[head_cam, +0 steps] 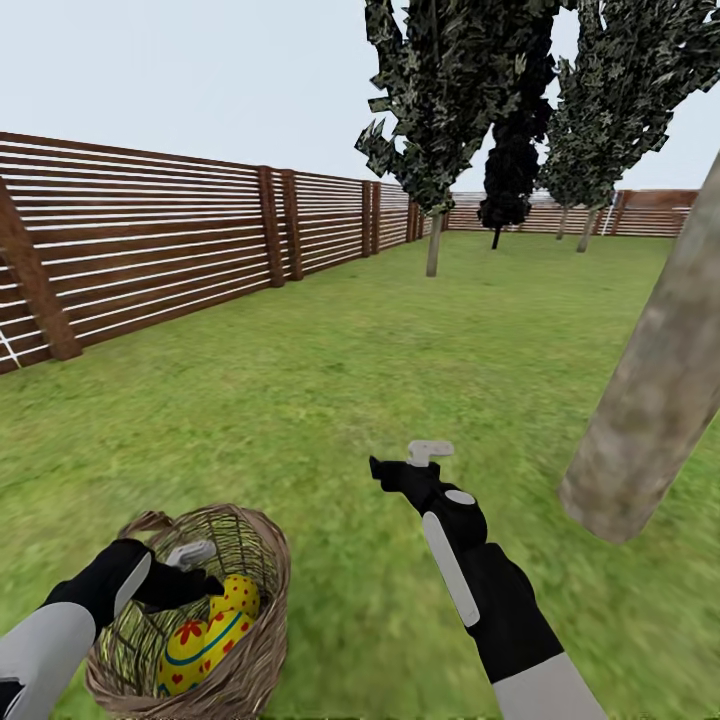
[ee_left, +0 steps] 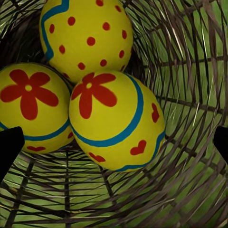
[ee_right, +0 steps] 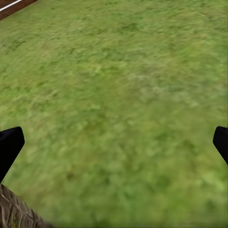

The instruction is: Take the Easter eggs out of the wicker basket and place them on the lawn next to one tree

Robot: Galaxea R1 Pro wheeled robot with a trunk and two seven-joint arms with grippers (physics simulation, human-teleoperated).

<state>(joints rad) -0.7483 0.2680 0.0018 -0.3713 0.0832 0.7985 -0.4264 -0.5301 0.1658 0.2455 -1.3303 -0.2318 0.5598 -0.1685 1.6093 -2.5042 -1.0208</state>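
Stretching across most of the frame, the lawn (head_cam: 330, 380) lies open from the slat fence (head_cam: 150, 240) at upper left to the thick leaning tree (head_cam: 655, 400) trunk at right, with darker trees (head_cam: 450, 90) far back. No writing is readable anywhere. At lower left sits the wicker basket (head_cam: 255, 560), all three Easter eggs (ee_left: 114, 118) packed touching inside. The left gripper (head_cam: 190, 560) hangs just over the basket's mouth, fingers spread wide of the eggs. The right gripper (head_cam: 415, 462) hovers above bare grass at lower centre, fingers apart, holding nothing.
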